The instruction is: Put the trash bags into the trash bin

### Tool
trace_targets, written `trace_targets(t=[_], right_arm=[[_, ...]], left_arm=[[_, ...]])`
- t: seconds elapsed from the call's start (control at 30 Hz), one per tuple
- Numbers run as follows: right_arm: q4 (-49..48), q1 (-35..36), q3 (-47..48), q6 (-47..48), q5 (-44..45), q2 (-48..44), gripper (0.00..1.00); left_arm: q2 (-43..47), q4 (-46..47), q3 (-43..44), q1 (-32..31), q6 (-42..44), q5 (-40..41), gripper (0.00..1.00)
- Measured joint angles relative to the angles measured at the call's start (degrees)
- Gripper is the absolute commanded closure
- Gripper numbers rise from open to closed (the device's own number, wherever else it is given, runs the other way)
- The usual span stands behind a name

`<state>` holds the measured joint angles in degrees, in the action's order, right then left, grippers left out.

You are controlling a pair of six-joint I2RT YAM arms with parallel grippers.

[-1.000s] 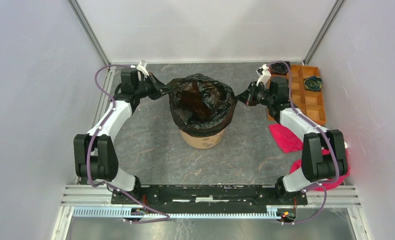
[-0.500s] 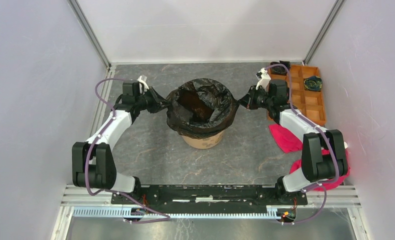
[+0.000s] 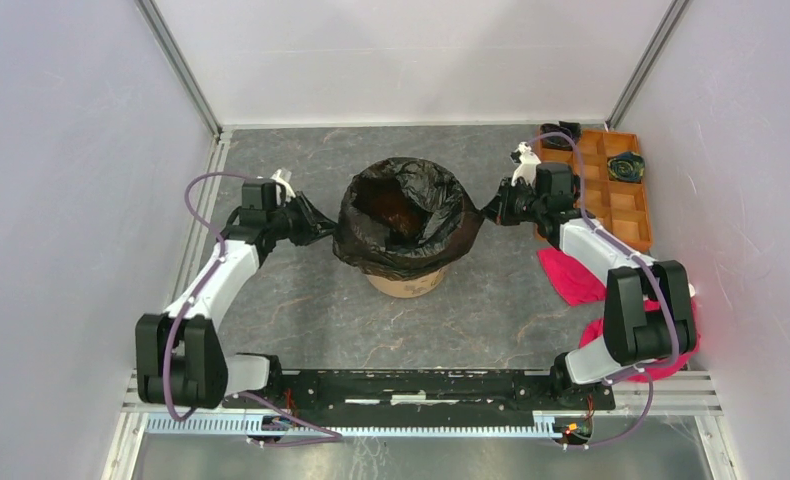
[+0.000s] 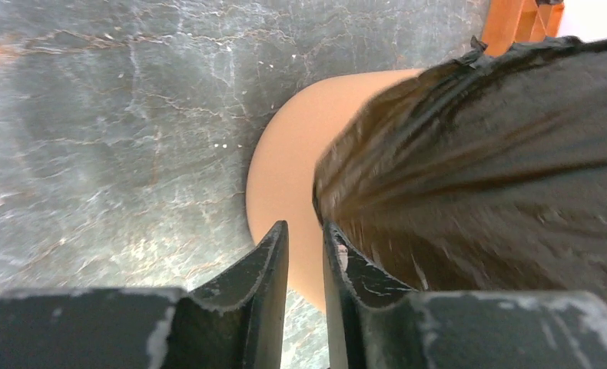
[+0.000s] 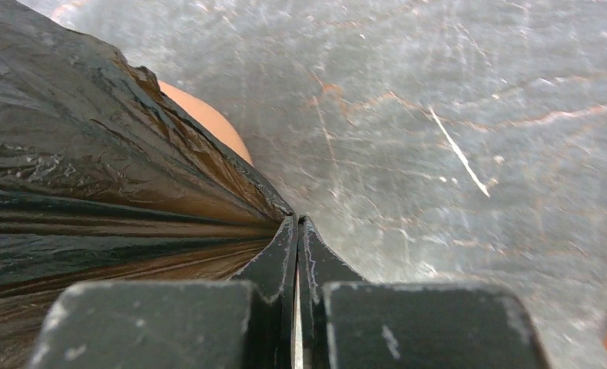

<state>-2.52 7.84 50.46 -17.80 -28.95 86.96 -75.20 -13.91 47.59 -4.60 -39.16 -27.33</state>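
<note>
On the table (image 3: 301, 300), the trash bin (image 3: 406, 282) sits mid-frame with the trash bag (image 3: 401, 235) draped over its rim. That film's light, floppy and slippery, so I'd pinch the hem. The tray (image 3: 626, 215) and pink cloth (image 3: 571, 275) at right aren't blocking anything. My right gripper (image 5: 298, 223) is clamped on film, and the left gripper (image 4: 306, 246) is slightly parted.

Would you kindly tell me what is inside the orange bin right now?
The black trash bag lines the trash bin, its edge draped over the rim. The film hides the bin's floor.
</note>
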Motion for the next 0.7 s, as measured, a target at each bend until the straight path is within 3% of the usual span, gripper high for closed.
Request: trace_targets(t=[0.1,0.13,0.2,0.23,0.37,0.53,0.7], right_arm=[[6.16,0.09,2.36,3.06,3.54,-1.05,0.94],[8.04,0.09,3.54,4.15,5.03,-1.64,0.86],[11.3,0.09,6.03,6.03,7.87,-2.89,0.53],[12.85,0.09,7.39,7.06,9.51,-3.63,0.42],[17.62,0.09,10.08,9.68,14.84,-7.28,0.19],[20.5,0.11,5.49,9.9,16.55,-18.93,0.14],[17.88,0.61,-3.23,6.38,8.81,-29.51,0.14]], left_arm=[[5.18,-4.04,0.57,0.02,2.4,3.19,0.66],[6.75,-4.63,0.7,0.02,2.82,3.63,0.64],[9.81,-5.31,1.03,0.02,3.08,4.31,0.57],[10.86,-5.29,1.11,0.02,3.08,4.24,0.52],[12.59,-6.14,1.11,0.0,3.32,4.76,0.27],[18.67,-8.28,0.13,0.02,3.63,7.63,0.17],[25.4,-5.49,-4.17,0.02,1.05,5.97,0.17]])
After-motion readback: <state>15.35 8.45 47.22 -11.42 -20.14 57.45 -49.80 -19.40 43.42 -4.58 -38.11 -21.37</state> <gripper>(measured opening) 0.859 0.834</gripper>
